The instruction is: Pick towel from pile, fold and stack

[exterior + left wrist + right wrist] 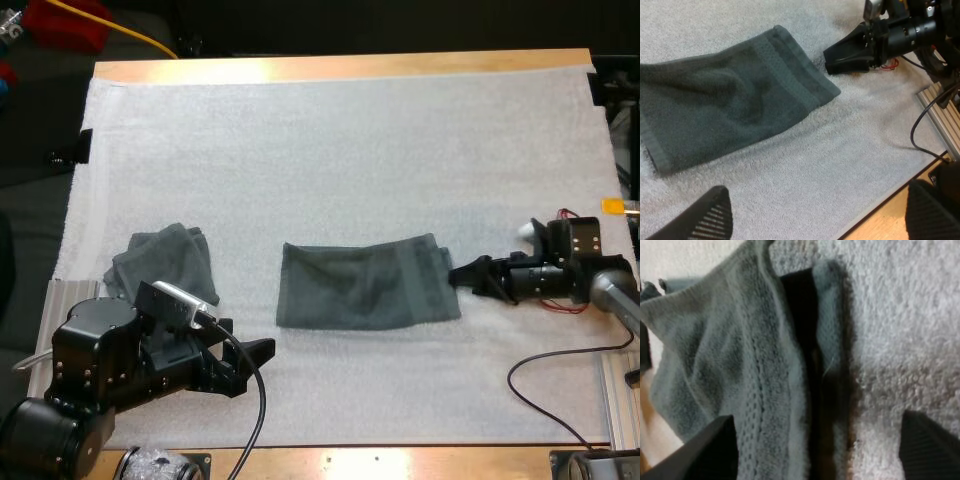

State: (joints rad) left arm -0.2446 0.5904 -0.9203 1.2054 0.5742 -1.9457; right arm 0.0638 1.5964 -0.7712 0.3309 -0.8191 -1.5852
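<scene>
**Both grippers open, towel folded mid-mat**

High view: a folded towel lies in the middle of the white mat on the desk. A bunched towel sits well to its left, just beyond the left gripper. The right gripper points at the folded towel's right edge.

Left wrist view: the left gripper's fingers stand wide apart, holding nothing, near the folded towel.

Right wrist view: the right gripper's fingers are spread and empty, with the towel's hem ahead of them.
</scene>
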